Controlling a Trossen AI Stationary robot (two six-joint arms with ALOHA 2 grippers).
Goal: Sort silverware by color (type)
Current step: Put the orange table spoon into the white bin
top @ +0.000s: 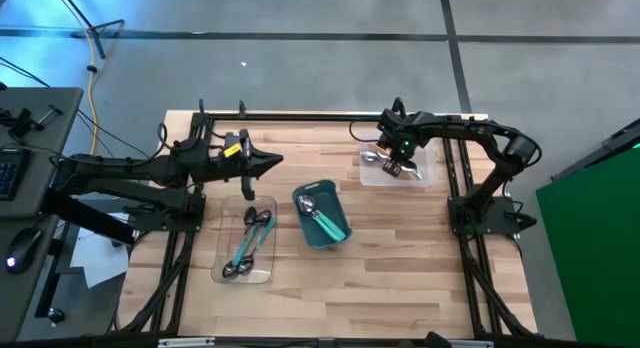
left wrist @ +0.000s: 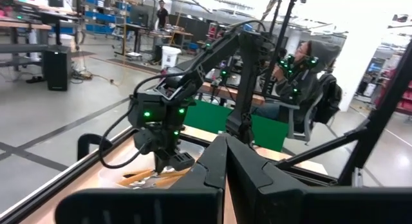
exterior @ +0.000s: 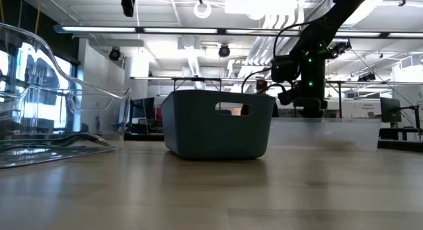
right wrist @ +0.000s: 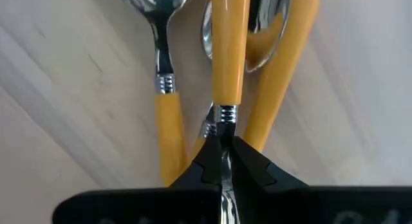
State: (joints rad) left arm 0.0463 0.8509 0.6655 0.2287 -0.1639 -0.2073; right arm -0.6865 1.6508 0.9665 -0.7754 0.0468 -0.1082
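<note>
Gripping an orange-handled spoon [right wrist: 228, 56] by its metal neck, the right tool [right wrist: 222, 161] hangs over the clear tray [top: 372, 174] in the upper right of the high view, above three more orange-handled pieces [right wrist: 168, 130] lying there. The left tool [top: 268, 163] is clenched on nothing, hovering at upper left of the surface [top: 400, 278]. Teal-handled spoons [top: 248, 246] and dark ones lie in the clear tray [top: 228, 238] at lower left. More teal spoons rest in the teal bin [top: 334, 191] at centre.
</note>
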